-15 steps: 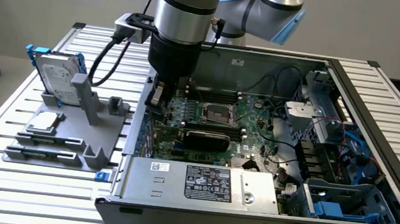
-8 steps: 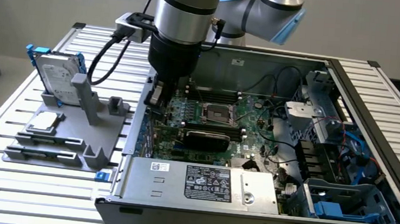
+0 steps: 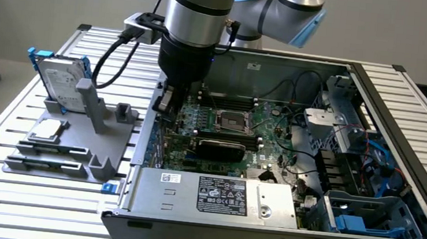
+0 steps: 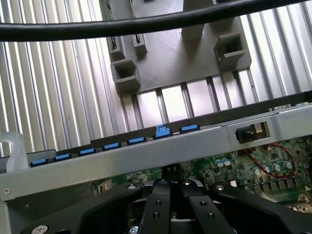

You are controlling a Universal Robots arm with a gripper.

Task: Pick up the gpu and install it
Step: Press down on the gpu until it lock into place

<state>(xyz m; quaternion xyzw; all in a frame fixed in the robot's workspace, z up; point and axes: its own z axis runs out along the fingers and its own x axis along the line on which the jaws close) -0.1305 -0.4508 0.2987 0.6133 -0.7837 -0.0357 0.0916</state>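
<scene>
The gpu point(image 3: 220, 149) stands on edge on the green motherboard point(image 3: 274, 136) inside the open computer case, its black rounded cooler facing the front. My gripper point(image 3: 165, 108) hangs over the board beside the case wall on the exterior view's left, just behind the card's near end. In the wrist view the gripper point(image 4: 170, 187) is shut, its black fingers point(image 4: 156, 209) pressed together with nothing visible between them. Beneath them lie the motherboard and the case's metal wall point(image 4: 146, 153).
A grey fixture point(image 3: 63, 158) left of the case holds an upright hard drive with blue rails point(image 3: 60, 83) and a square silver processor chip point(image 3: 48, 130). A power supply point(image 3: 215, 195) fills the left half of the case's front. Blue clips point(image 4: 162, 130) line the wall. A black cable point(image 4: 146, 22) crosses the wrist view.
</scene>
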